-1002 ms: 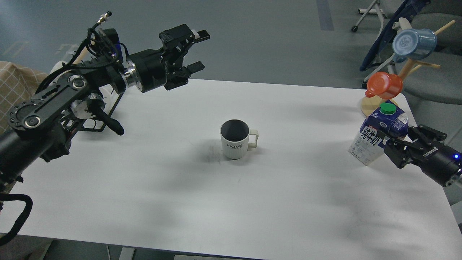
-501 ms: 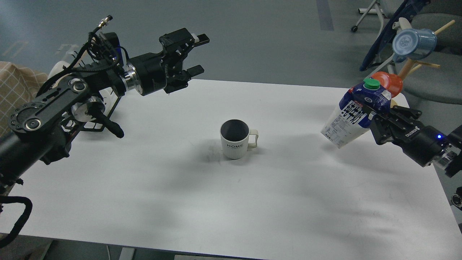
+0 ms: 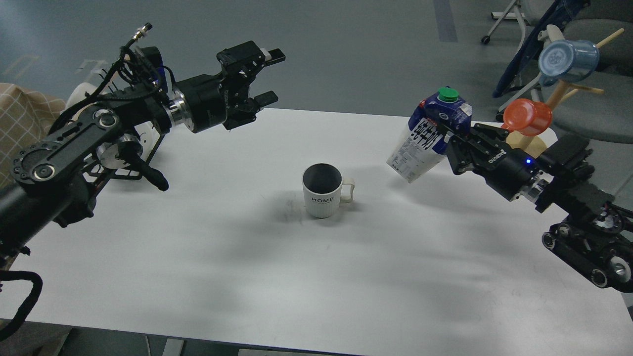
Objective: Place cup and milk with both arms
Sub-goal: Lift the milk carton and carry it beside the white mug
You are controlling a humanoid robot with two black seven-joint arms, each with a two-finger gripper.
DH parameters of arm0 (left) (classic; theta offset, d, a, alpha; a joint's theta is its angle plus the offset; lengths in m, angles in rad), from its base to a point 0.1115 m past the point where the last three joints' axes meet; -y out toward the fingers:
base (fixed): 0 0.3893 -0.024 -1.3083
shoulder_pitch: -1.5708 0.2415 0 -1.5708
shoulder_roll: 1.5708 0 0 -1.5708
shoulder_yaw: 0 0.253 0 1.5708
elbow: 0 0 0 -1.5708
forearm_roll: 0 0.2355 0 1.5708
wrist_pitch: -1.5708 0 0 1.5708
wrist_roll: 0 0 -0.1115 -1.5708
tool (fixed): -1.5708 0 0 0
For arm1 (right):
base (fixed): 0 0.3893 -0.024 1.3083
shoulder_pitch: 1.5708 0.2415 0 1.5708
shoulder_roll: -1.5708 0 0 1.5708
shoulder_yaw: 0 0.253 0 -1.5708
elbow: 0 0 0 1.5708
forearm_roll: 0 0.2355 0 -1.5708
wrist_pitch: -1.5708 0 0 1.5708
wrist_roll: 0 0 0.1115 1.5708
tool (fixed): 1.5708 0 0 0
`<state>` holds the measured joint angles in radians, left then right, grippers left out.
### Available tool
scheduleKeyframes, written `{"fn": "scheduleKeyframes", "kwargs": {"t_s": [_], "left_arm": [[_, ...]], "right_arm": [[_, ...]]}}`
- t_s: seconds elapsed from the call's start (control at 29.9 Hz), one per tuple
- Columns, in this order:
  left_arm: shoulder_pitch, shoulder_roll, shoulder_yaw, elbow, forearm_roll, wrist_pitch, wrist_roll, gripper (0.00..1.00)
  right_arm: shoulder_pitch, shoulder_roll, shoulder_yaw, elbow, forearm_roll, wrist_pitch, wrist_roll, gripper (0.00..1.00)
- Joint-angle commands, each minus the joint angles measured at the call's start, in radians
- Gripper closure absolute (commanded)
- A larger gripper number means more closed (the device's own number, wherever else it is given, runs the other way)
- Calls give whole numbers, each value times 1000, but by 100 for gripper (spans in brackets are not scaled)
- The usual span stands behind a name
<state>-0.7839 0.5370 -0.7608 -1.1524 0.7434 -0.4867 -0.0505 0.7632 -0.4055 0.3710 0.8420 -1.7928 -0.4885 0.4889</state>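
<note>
Single head view, taken from above and behind, looked forward and down across the white worktop (image 3: 316, 277) at middle range.

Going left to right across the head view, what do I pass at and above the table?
left gripper → white HOME mug → milk carton → right gripper → orange cup → blue cup
</note>
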Motion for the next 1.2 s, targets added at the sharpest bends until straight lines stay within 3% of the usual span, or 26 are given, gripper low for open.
{"fn": "scheduleKeyframes", "kwargs": {"t_s": [0.0, 0.13, 0.4, 0.73, 1.0, 1.17], "left_arm": [[2, 0, 0, 0, 1, -1, 0, 3], [3, 0, 0, 0, 1, -1, 0, 3], [9, 1, 0, 0, 1, -1, 0, 3], [9, 0, 0, 2, 1, 0, 0, 3], [9, 0, 0, 0, 1, 0, 0, 3], [9, 0, 0, 0, 1, 0, 0, 3]], "right_arm": [[22, 80, -17, -64, 0, 0, 0, 97], [59, 165, -75, -130, -2, 0, 0, 97], [65, 194, -104, -167, 0, 0, 0, 96], [59, 200, -115, -187, 0, 0, 0, 86], [57, 200, -115, -187, 0, 0, 0, 53], [57, 217, -115, -187, 1, 0, 0, 41]]}}
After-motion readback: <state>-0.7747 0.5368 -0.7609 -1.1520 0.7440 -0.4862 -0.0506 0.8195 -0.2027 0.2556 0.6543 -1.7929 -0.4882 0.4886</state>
